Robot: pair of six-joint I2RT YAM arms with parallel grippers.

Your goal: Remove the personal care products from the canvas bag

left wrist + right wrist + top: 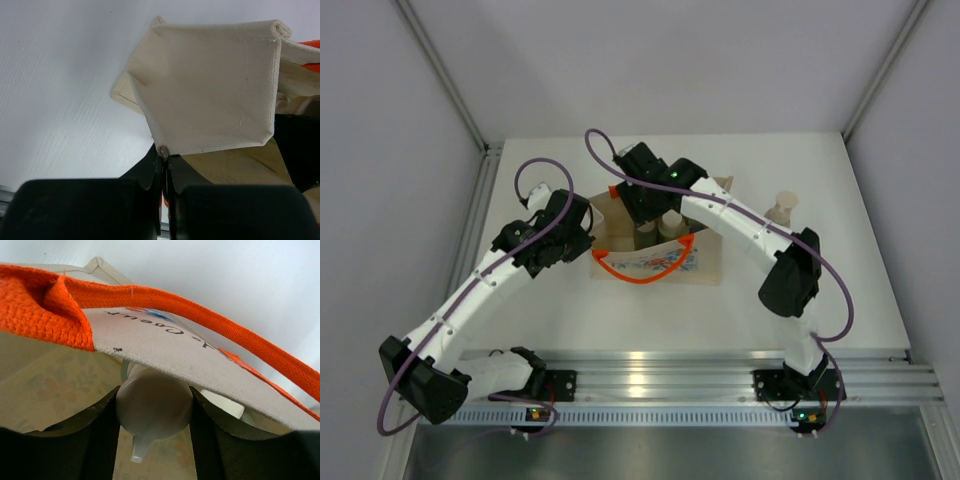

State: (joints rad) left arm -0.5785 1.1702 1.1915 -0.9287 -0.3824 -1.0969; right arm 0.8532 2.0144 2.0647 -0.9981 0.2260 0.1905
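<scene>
Now we hold the round pale cap [154, 405] of a bottle inside the beige canvas bag with orange handles [658, 262], mid-table. Our right gripper [154, 412] squeezes the cap to lift it out. Our left gripper [164, 159] pinches the bag's cloth edge so the bag will not slide. One tan bottle [782, 208] stands outside on the white table [570, 320].

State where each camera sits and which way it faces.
Top external: overhead from behind, looking down on the table; left arm and right arm show.
Left wrist: looks along the shut left gripper pinching the canvas bag's edge.
Right wrist: at the bag mouth, right gripper flanking a pale-capped bottle.
Shared: all three see the canvas bag.
</scene>
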